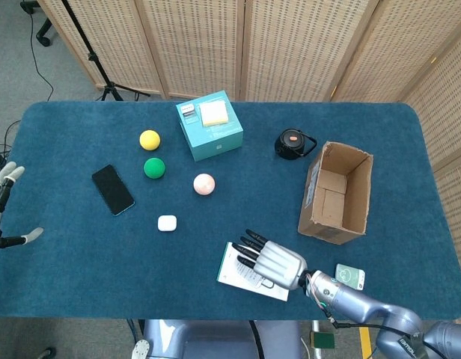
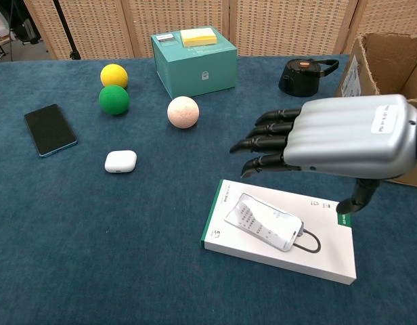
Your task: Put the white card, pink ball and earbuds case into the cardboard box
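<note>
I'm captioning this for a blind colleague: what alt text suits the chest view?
The right hand, fingers spread, hovers over a white card on a blue table. Behind lie a pink ball, a white earbuds case and a cardboard box.

Almost nothing here reads clearly. The flat white card box with a green end strip (image 2: 279, 231), at about five o'clock on the table, carries small print on the strip and along its far and left edges, too small to make out. A small white sticker (image 2: 382, 119) on the back of the right hand (image 2: 327, 139) bears tiny illegible characters. The teal square box (image 2: 195, 59) at twelve o'clock shows a small unreadable logo.
</note>
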You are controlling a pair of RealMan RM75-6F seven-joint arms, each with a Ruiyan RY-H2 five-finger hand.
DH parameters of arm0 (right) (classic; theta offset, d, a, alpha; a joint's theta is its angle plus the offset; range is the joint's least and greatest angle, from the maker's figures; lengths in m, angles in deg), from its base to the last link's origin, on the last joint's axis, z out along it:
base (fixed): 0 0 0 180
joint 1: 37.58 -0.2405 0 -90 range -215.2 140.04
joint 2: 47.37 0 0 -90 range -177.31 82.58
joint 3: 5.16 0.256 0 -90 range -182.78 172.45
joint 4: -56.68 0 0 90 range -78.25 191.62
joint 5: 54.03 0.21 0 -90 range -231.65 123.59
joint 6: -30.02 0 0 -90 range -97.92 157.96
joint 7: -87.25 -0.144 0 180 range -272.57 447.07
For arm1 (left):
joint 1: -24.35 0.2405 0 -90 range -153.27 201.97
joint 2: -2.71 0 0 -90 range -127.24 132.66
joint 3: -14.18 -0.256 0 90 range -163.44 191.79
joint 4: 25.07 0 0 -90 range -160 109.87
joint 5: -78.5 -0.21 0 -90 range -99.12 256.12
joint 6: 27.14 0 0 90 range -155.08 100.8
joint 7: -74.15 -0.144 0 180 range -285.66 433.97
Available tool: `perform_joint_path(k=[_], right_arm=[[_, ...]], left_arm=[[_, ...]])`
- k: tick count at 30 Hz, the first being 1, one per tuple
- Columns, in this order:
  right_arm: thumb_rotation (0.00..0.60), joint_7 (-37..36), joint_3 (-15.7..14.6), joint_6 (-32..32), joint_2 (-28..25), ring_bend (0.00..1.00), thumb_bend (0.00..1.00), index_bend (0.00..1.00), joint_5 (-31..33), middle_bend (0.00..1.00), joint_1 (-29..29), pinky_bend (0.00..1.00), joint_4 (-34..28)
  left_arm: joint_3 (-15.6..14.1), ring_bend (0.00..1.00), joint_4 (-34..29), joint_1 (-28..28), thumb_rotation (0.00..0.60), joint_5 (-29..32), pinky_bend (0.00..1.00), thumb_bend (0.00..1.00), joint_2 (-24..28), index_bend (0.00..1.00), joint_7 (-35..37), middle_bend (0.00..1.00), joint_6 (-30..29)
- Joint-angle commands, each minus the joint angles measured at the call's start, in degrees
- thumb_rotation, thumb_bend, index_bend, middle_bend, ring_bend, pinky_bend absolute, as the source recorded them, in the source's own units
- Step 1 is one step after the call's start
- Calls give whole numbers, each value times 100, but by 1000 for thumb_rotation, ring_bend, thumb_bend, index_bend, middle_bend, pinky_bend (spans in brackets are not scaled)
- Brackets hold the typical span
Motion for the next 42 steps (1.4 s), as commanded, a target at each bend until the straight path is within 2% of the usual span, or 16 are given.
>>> perform_joint_path(k=[1, 7, 10, 14, 20, 42], right_arm=[[600, 1090, 88, -125, 421, 0, 0, 134, 1194, 0, 21, 0, -115], [600, 2075, -135, 342, 587, 0, 0, 136, 2364, 0, -9, 0, -468], [600, 2325, -236, 576, 749, 0, 0, 136, 2852, 0, -98, 0, -560], [600, 2489, -336, 783, 930, 0, 0, 136, 3173, 0, -230, 0, -568], [600, 2517, -478, 1032, 1077, 0, 0, 143, 3400, 0, -410, 0, -575], [600, 2178, -902, 1332, 1423, 0, 0, 146, 3335, 0, -843, 0, -192]], left_arm=[[8, 0, 10, 13, 600, -19, 0, 0, 6, 0, 20, 0, 37], [54, 0, 41, 18, 600, -11, 0, 0, 20, 0, 82, 0, 138], [66, 0, 28, 20, 600, -30, 0, 0, 22, 0, 90, 0, 175], [77, 0, 13, 36, 600, -53, 0, 0, 28, 0, 92, 0, 185], [104, 0, 25, 57, 600, -57, 0, 0, 24, 0, 90, 0, 213], [158, 0, -12, 92, 600, -114, 0, 0, 59, 0, 148, 0, 323]])
